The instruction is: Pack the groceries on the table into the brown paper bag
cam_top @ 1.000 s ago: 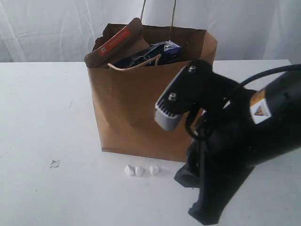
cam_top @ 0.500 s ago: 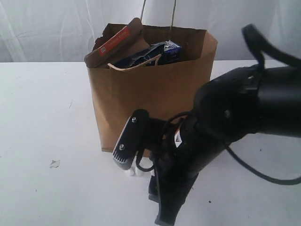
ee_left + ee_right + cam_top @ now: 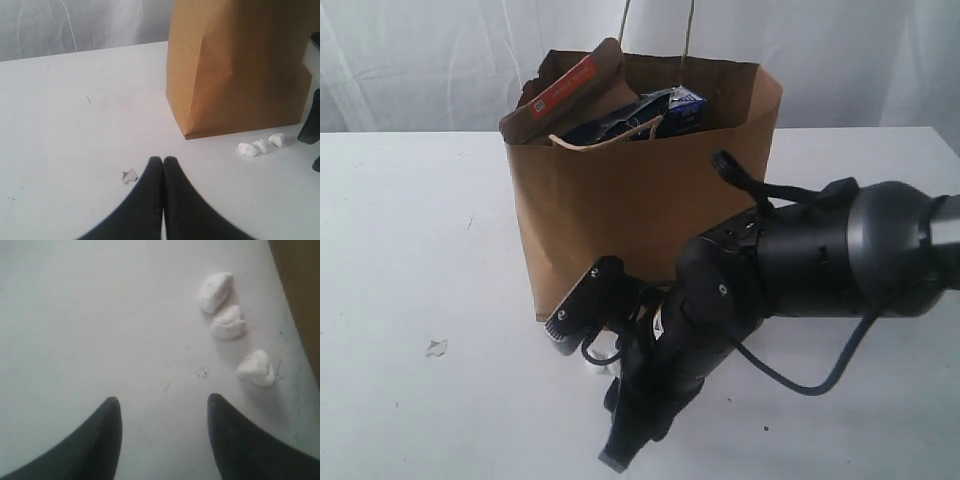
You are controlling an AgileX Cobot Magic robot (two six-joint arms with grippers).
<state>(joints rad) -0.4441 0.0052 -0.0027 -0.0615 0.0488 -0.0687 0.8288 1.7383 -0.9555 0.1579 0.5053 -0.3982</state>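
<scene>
The brown paper bag (image 3: 640,215) stands upright on the white table (image 3: 400,230). Groceries stick out of its top: a brown pouch with a red label (image 3: 565,85), a dark blue packet (image 3: 615,125) and a blue-white carton (image 3: 686,100). My right arm (image 3: 800,260) reaches low in front of the bag, wrist pointing down at the table. The right gripper (image 3: 164,399) is open over bare tabletop with nothing between its fingers, and the bag's base (image 3: 300,290) is close by. My left gripper (image 3: 163,160) is shut and empty, well above the table, short of the bag's corner (image 3: 186,134).
Three small white crumbs (image 3: 227,322) lie on the table in front of the bag, also in the left wrist view (image 3: 260,146). A small torn scrap (image 3: 129,175) lies on the table left of the bag. White curtains hang behind the table.
My right arm has swung down and leftward, from level with the bag's front to low over the table by the white crumbs. The bag and its contents have not moved.
</scene>
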